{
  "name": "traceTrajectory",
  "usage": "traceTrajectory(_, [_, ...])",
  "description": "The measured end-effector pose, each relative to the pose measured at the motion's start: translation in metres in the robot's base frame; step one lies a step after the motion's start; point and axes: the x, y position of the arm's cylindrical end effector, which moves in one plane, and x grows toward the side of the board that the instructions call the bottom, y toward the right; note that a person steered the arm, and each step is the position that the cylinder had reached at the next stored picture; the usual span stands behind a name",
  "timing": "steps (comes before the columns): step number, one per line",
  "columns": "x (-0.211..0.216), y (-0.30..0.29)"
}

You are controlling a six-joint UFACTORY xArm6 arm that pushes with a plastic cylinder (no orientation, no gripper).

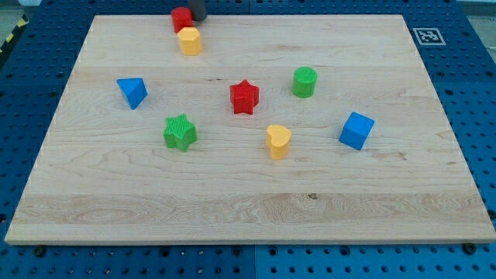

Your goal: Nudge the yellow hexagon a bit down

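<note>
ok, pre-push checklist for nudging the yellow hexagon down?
1. Yellow hexagon located, near the view's top edge: ok.
2. My tip above the hexagon, toward the view's top: ok, though its very end is hard to make out.
3. Red block touching the hexagon's upper side, beside my tip; may get dragged: not ok.
4. Path below the hexagon free of blocks: ok.
5. Blue triangle off the line: ok.
</note>
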Motion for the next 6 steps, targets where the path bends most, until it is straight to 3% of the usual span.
traceTrajectory(2, [0.000,-0.034])
traceTrajectory(4, [0.008,0.030])
traceTrajectory(6, [0.052,0.026])
